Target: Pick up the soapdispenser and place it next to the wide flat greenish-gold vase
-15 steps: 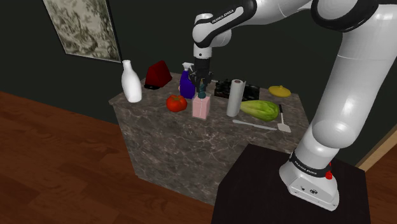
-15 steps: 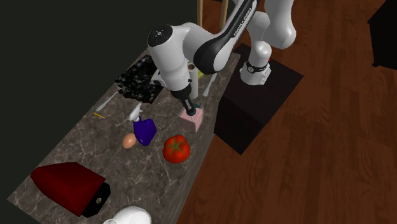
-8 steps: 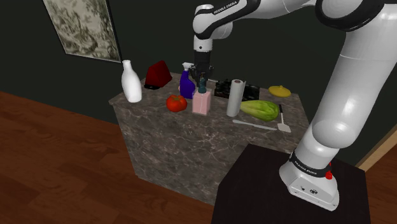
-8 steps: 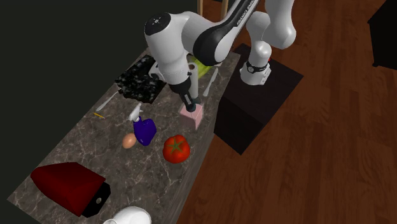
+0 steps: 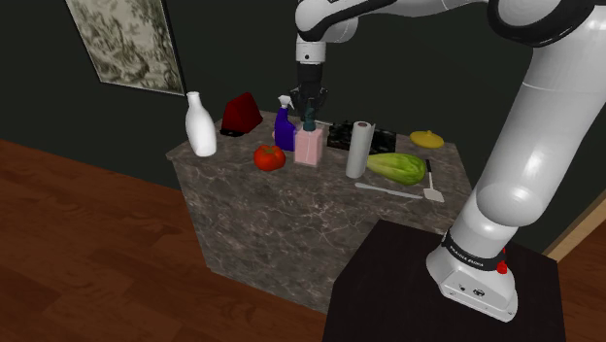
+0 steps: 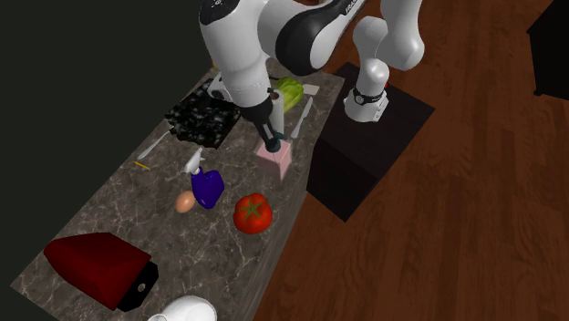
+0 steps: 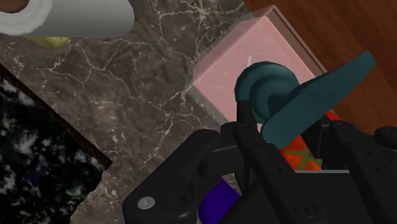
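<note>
Soap dispenser (image 5: 310, 150), pink liquid inside

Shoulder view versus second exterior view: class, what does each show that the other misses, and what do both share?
Shoulder view, not the second exterior: the framed picture on the wall and the flat yellowish vase on the counter. Second exterior view, not the shoulder: an egg beside the purple spray bottle. Both: the pink soap dispenser with the tool gripping its pump, the tomato, the spray bottle and the marble counter.
</note>
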Available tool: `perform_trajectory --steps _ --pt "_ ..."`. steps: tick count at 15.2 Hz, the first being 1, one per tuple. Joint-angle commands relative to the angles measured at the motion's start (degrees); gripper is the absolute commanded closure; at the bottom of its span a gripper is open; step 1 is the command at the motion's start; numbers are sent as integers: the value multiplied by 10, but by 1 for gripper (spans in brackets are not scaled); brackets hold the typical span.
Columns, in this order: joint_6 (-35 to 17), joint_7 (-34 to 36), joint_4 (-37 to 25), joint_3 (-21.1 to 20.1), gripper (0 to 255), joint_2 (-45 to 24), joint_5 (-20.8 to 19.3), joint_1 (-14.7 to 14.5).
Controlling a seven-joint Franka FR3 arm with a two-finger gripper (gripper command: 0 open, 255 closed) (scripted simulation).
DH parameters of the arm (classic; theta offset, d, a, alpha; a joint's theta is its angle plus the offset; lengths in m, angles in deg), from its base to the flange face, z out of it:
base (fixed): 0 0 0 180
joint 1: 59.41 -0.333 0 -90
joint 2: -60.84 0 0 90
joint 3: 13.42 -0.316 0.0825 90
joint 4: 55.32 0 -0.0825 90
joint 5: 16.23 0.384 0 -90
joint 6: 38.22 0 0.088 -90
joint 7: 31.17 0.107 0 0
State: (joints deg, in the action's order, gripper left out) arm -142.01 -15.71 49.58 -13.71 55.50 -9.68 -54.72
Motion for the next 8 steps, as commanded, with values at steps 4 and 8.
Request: perform_trajectory --steps 4,8 --pt "37 4 -31 0 255 6 -1 0" --pt "67 7 -59 0 255 8 -1 0"
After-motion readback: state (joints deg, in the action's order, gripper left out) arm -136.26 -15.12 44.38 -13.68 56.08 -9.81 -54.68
